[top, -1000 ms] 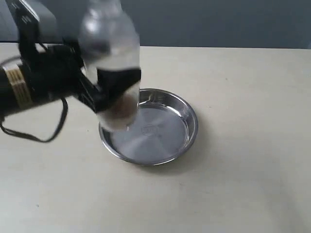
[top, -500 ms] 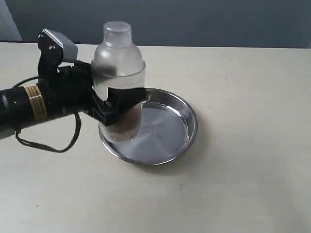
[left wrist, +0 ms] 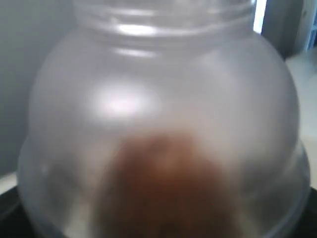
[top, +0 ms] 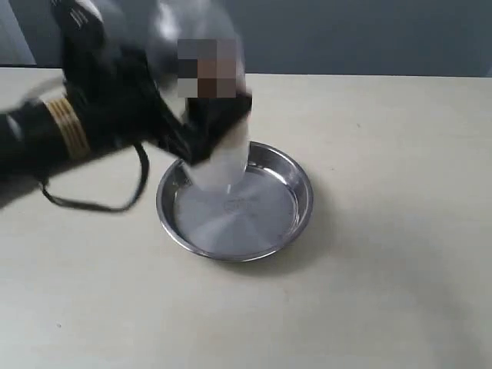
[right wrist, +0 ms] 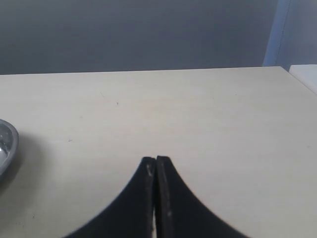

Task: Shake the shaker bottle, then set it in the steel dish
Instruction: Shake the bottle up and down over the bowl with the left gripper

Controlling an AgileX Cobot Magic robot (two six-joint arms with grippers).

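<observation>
The frosted shaker bottle (top: 219, 150) hangs blurred above the back left part of the steel dish (top: 296, 219), held in the air. My left gripper (top: 211, 127) holds its body, with the black arm reaching in from the left. In the left wrist view the bottle (left wrist: 163, 114) fills the frame, brown granules (left wrist: 163, 188) heaped inside it. My right gripper (right wrist: 156, 159) is shut with nothing in it, over bare table; it is out of the exterior view. A sliver of the dish's rim (right wrist: 6, 144) shows in the right wrist view.
The beige table (top: 384, 292) stretches around the dish. A black cable (top: 92, 204) loops under the left arm. A dark wall runs behind the table's far edge.
The bottle went from raised and blurred, down to upright by the dish's rim, and is now lifted again, shifted right and blurred with motion. The left arm moved with it.
</observation>
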